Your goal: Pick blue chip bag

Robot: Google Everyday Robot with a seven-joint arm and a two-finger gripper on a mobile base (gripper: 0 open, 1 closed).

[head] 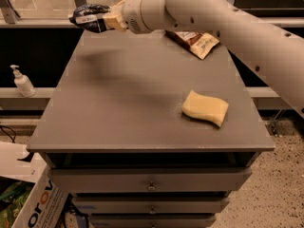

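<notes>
Arm (223,13) extended; gripper (99,23) jaws hold blue chip bag (84,13) above table (128,99).

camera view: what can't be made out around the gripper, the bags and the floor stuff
Blue chip bag, held by the gripper above the far left corner of the table: print blurred, right end hidden by the gripper.
Brown-and-cream snack bag: far part hidden behind the arm.
Arm: cut off by the right edge.
Cardboard box: cut off at the bottom-left corner.

Only "orov" can be read, on the cardboard box (42,204) low beneath the pincer (99,23). The pincer clasps the blue chip bag (87,13), lettering illegible, above the surface's (133,89) far-left corner.
</notes>
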